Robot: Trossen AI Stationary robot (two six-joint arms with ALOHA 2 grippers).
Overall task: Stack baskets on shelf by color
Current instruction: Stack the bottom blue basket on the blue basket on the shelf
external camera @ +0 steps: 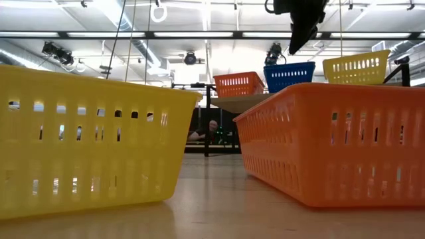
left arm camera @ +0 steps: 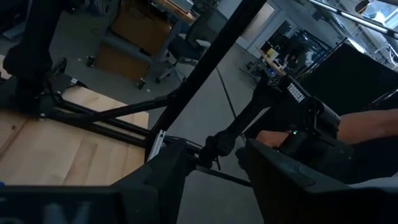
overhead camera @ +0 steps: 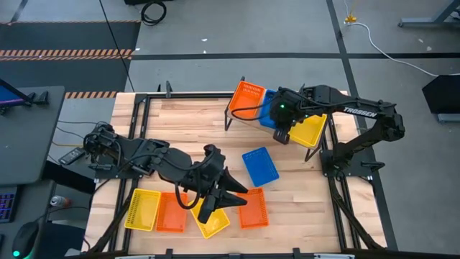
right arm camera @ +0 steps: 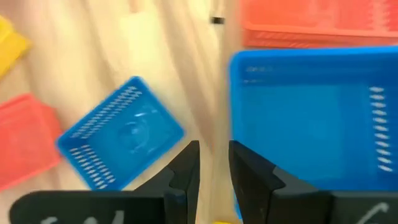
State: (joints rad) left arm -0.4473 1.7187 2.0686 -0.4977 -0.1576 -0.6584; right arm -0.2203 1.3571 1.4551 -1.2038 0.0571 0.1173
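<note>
The right claw [overhead camera: 282, 134] hangs over the shelf [external camera: 247, 101] at the far right of the slatted wooden table [overhead camera: 302, 208], its fingers [right arm camera: 184, 167] parted by a narrow gap and holding nothing, directly above the near edge of the blue basket on the shelf [overhead camera: 267, 109]. That basket sits between an orange basket [overhead camera: 247, 98] and a yellow basket [overhead camera: 310, 129] in a row along the plank. The left claw [overhead camera: 231, 196] waits high over the front of the table with its fingers spread and empty, beside a loose yellow basket [overhead camera: 213, 223], near an orange one [overhead camera: 252, 208], with another yellow basket [overhead camera: 142, 209] and another orange basket [overhead camera: 171, 212] to their left. A second blue basket [overhead camera: 259, 166] lies tilted in the middle of the table. The risk from here appears to be contact: the right claw is so close to the blue basket's rim that a careless lift or swing could catch the mesh wall and drag the light tray off the plank or knock its neighbours askew. The table is pale planked wood in a black metal frame. Beyond it lies grey flooring with striped hazard tape, loose cables and a workshop hung with strip lights; a seated person [external camera: 211, 130] shows far behind the shelf.
</note>
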